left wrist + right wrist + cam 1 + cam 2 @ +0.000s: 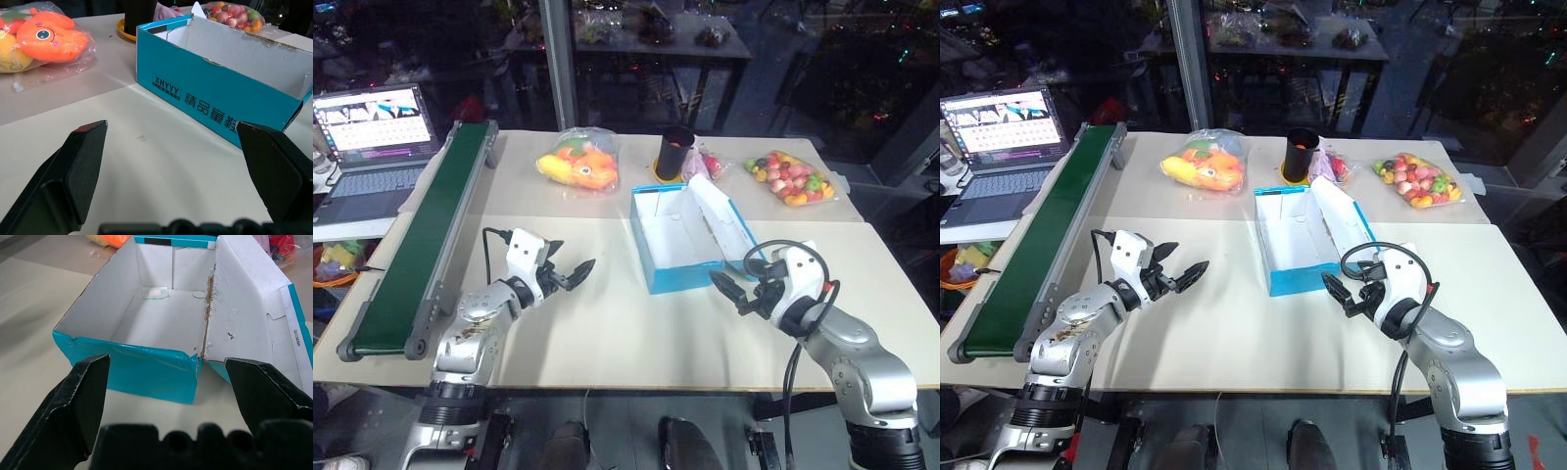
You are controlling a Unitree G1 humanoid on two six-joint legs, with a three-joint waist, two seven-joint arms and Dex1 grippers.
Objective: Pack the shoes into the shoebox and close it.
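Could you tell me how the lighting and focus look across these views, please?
Eye views: the table is evenly lit with soft shadows, the background beyond it dark. Left wrist view: the box print is sharp, the bagged toy glints slightly. Right wrist view: the white box interior is bright, not blown out; the near fingers look soft.

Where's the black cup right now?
In the left eye view the black cup stands at the back of the table, just behind the open shoebox, between the bagged orange toy and the candy bag.

Your shoebox (677, 257) stands open.
Cyan outside, white and bare inside, its lid flap leans up along one side.
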